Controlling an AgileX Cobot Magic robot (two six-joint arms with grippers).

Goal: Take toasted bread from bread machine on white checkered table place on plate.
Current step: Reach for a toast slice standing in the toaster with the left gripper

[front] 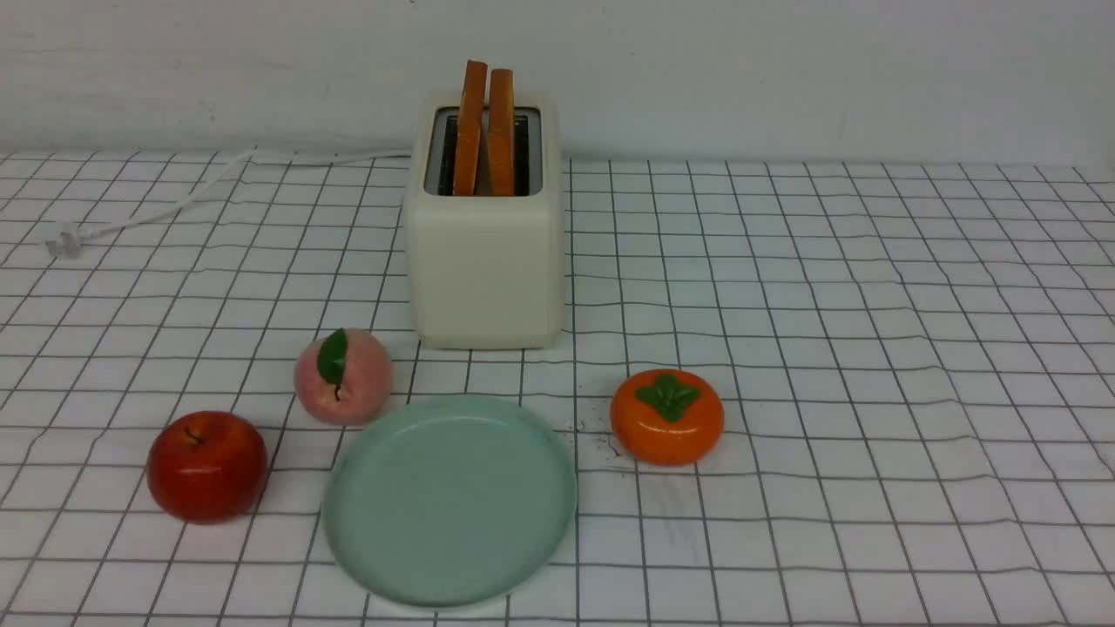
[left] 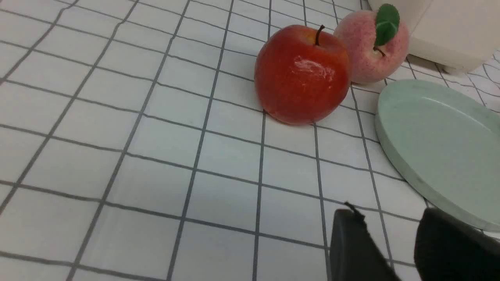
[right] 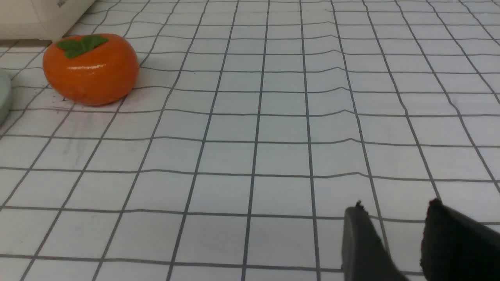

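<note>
The toasted bread stands in the bread machine. Well apart from it, left gripper and right gripper gape, empty.

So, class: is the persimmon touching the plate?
Apart. The front view shows bare table between the persimmon and the plate.

No text, label or number I can read in any view, only a small dark printed mark on the toaster in the right wrist view, cut off at the frame's edge, too blurred to read.
</note>
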